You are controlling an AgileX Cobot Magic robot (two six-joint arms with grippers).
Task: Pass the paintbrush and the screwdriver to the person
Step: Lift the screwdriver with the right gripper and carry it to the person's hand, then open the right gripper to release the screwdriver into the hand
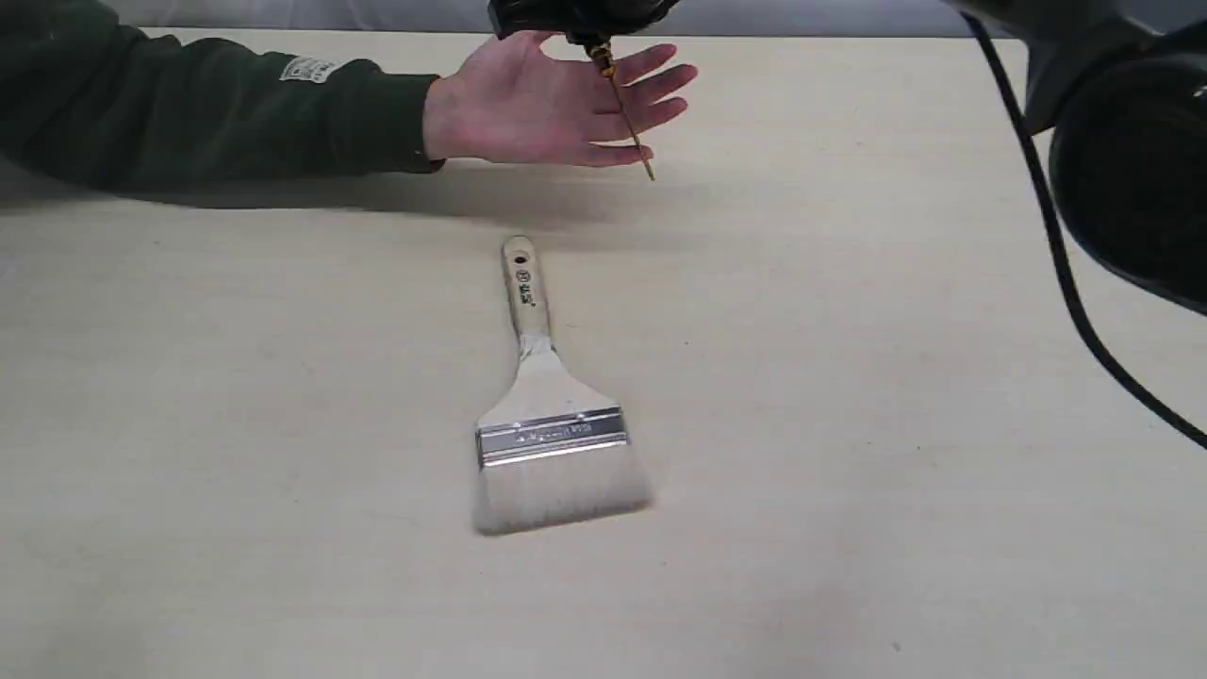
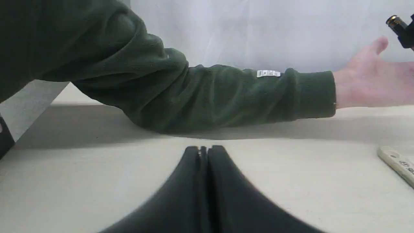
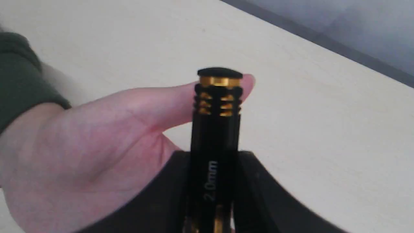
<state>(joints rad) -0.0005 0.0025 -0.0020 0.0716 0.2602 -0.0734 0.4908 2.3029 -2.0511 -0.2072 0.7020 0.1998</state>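
Note:
The paintbrush [image 1: 542, 405] lies flat at the table's middle, handle end [image 2: 396, 163] pointing toward the far side, bristles toward the near edge. The person's open hand [image 1: 552, 104] rests palm up at the far side, dark green sleeve [image 1: 189, 108] to its left. My right gripper [image 1: 585, 19] hangs over that palm, shut on the screwdriver [image 1: 622, 104], whose thin shaft slants down past the fingers. The right wrist view shows the black and gold handle [image 3: 216, 129] clamped between the fingers [image 3: 258, 187], the hand [image 3: 81, 149] behind. My left gripper [image 2: 203, 150] is shut and holds nothing, well above the table, out of the exterior view.
The right arm's black body and cable [image 1: 1066, 264] cross the right side of the exterior view. The pale wooden table [image 1: 849, 424] ends at a dark strip along the far edge [image 1: 801, 24]. A grey wall backs the scene.

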